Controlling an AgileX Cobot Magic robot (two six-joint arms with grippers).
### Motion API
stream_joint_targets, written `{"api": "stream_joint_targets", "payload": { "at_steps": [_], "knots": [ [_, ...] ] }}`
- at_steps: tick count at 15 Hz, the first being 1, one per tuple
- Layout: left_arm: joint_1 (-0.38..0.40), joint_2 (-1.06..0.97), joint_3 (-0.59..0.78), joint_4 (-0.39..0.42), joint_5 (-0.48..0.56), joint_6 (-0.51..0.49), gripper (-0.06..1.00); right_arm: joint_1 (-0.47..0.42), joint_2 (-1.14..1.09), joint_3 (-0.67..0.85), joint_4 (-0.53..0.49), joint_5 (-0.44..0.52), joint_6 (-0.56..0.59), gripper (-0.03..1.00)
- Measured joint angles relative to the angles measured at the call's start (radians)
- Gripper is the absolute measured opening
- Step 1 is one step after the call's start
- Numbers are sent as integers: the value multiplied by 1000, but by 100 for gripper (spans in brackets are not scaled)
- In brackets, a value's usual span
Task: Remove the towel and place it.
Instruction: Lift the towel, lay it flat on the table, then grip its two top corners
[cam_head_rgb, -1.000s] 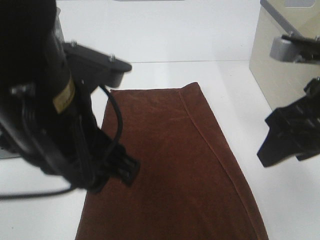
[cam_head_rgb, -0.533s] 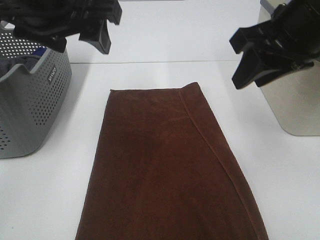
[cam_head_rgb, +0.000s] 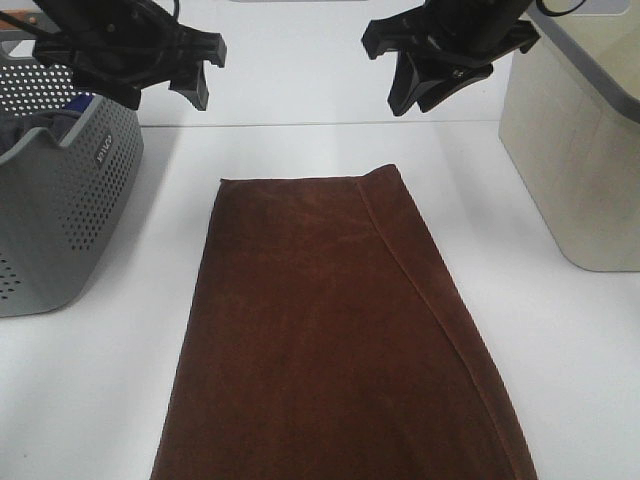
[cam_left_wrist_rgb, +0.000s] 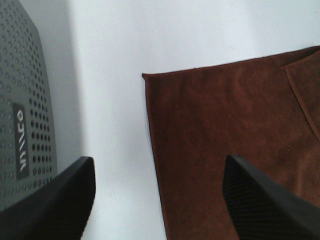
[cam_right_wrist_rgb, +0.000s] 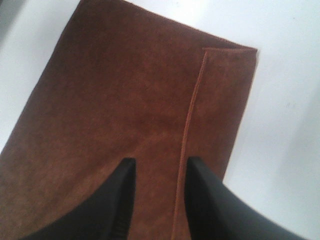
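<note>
The left end effector (cam_head_rgb: 200, 70) has pulled back from above the towel (cam_head_rgb: 330, 330) to the tabletop's far-left corner. The towel's left edge and the grey basket (cam_head_rgb: 70, 200), both hidden behind the arm a second ago, now show. The right end effector (cam_head_rgb: 425, 95) has climbed from the right edge and swung inward to the middle of the far edge, uncovering the beige bin (cam_head_rgb: 580, 150). Its jaws have drawn closer, a narrow gap remaining.

Matt black, angular arms: the left tool (cam_head_rgb: 205, 70) carries two broad, wedge-shaped fingers (cam_left_wrist_rgb: 55, 200); the right tool (cam_head_rgb: 418, 98) has tapering fingers (cam_right_wrist_rgb: 117, 200), finely ribbed on their inner faces.
</note>
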Motion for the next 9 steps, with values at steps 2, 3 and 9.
{"api": "stream_joint_targets", "payload": {
  "at_steps": [2,3,9],
  "knots": [
    [2,131,-130,0,1,24,68,0,133,-117,-42,-2,0,33],
    [2,199,-206,-3,3,32,68,0,188,-172,-60,-2,0,33],
    [4,476,-543,10,61,76,68,-1,485,-361,-102,-26,-1,33]
  ]
}}
